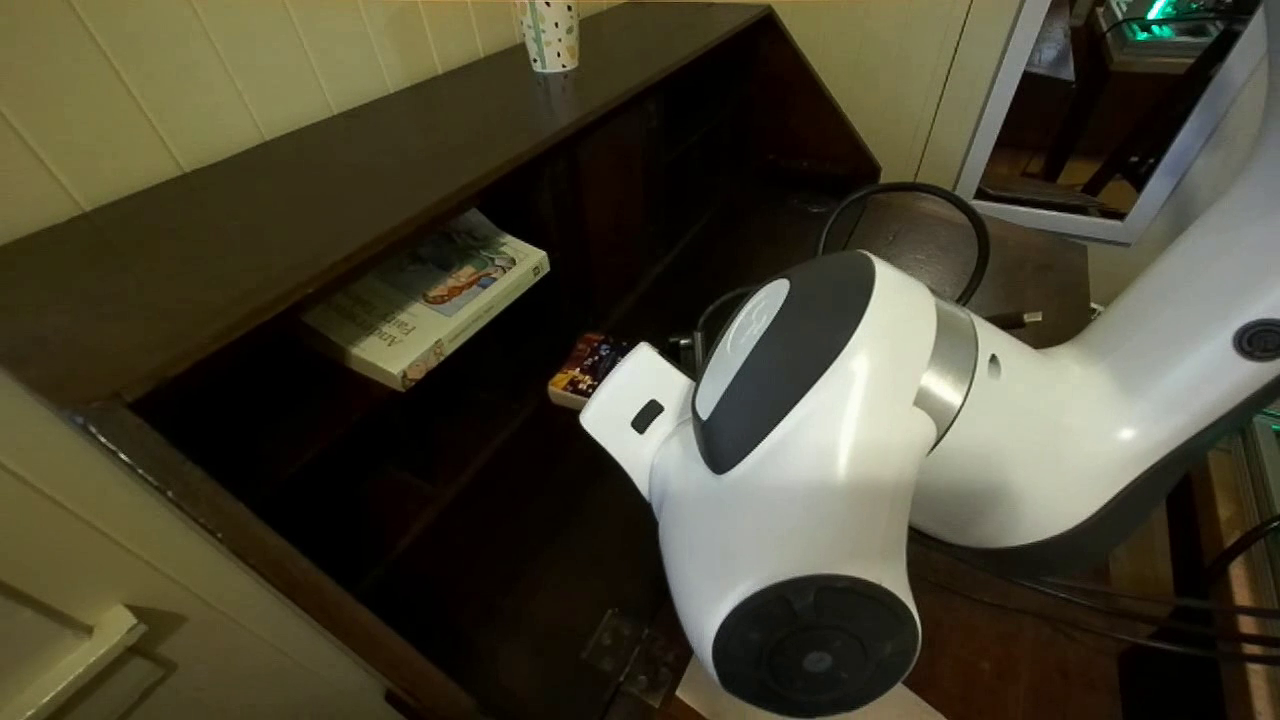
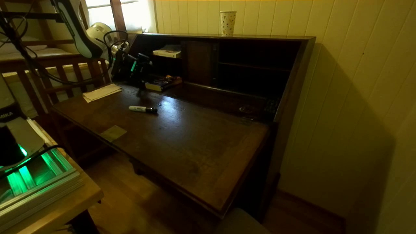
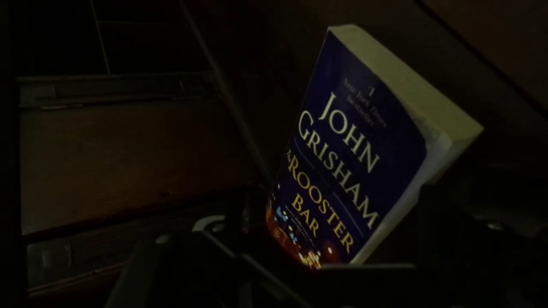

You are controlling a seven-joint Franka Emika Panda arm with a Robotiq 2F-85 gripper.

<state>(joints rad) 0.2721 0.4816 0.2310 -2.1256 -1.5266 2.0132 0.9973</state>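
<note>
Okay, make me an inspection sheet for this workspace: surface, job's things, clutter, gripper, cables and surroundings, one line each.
Surface: desk, dark wood, with a glossy patch near the marker.
Job's things: Rooster Bar, lying cover up on the desk, right at the gripper.
Clutter: the marker and a folded sheet on the desk; pale book on an inner shelf; cup upright on top.
Gripper: jaws apart; too dark to tell whether they touch the Rooster Bar.
Cables: black cable looping beside the arm.
Surroundings: panelled wall behind the desk; bright window.
</note>
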